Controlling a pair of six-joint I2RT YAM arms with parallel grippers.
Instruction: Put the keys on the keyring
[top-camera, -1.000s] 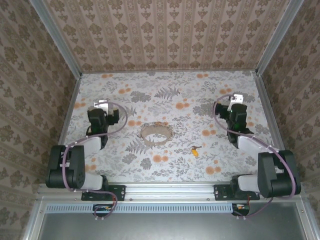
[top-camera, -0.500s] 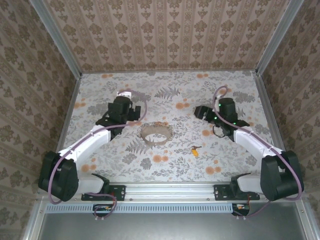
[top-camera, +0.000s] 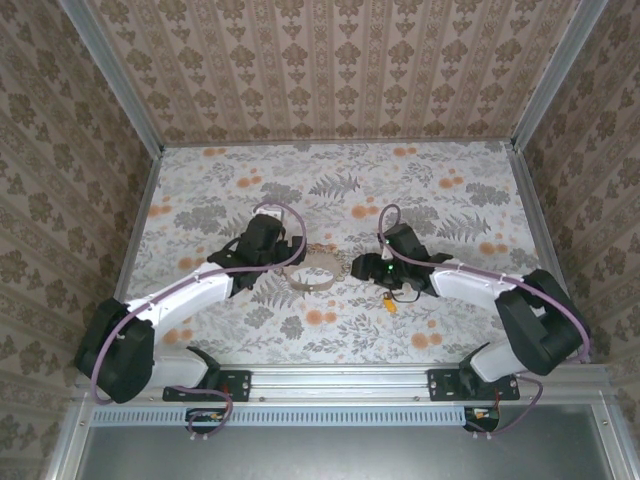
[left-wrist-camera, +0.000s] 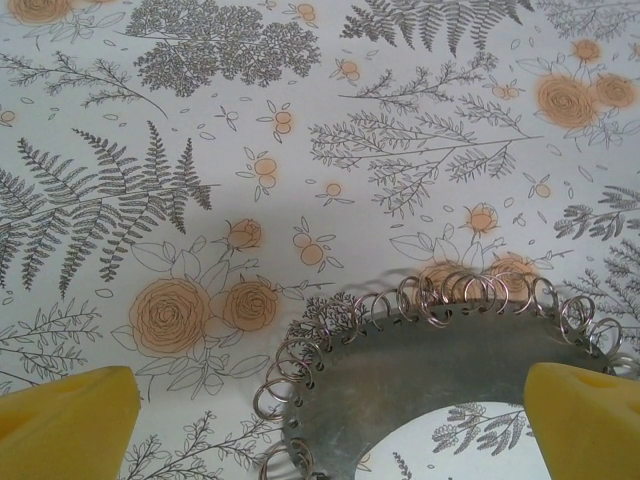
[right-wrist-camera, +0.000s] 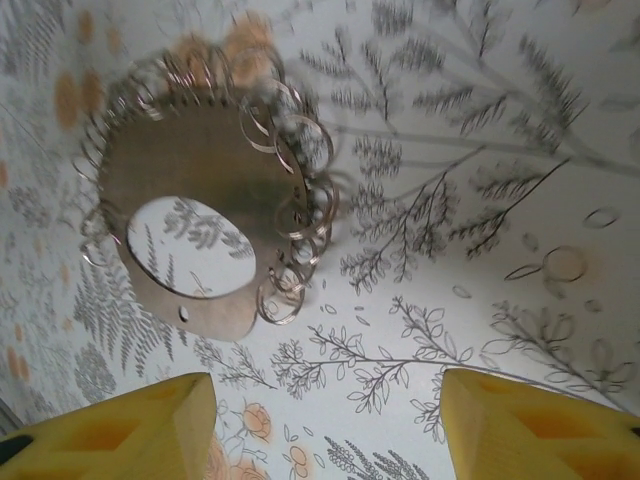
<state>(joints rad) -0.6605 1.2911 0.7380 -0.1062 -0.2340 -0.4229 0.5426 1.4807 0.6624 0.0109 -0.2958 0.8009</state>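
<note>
Floral cloth with grey ferns and orange roses covers the bench (top-camera: 200, 190), and patterned wallpaper lines the walls (top-camera: 330, 70) on three sides. At the middle of the bench lies the keyring (top-camera: 318, 273), flat on the cloth. From the wrist cameras it reads as a dull metal band (left-wrist-camera: 400, 350) around an oval opening, with many small wire loops (left-wrist-camera: 440, 300) strung along its outer edge.

Both arms reach inward toward it. The left hand (top-camera: 290, 262) sits just left of the keyring, its yellow fingertips (left-wrist-camera: 70, 420) spread wide apart. In its own view the hand (left-wrist-camera: 330, 430) has the left part of the keyring lying between the tips. The fingertip on the right of that view is close to the outermost loops, though whether it touches them is hard to tell.

The right hand (top-camera: 362, 268) hangs just right of the keyring. Its yellow fingertips (right-wrist-camera: 120, 430) are parted with only bare cloth between them. In its own view the hand (right-wrist-camera: 330, 425) looks at the keyring (right-wrist-camera: 190, 170), which is clear of both tips.

The key (top-camera: 390, 303), a tiny yellow-orange shape, lies on the cloth just on the near side of the right hand, apart from the keyring. It is too small to make out its shank
</note>
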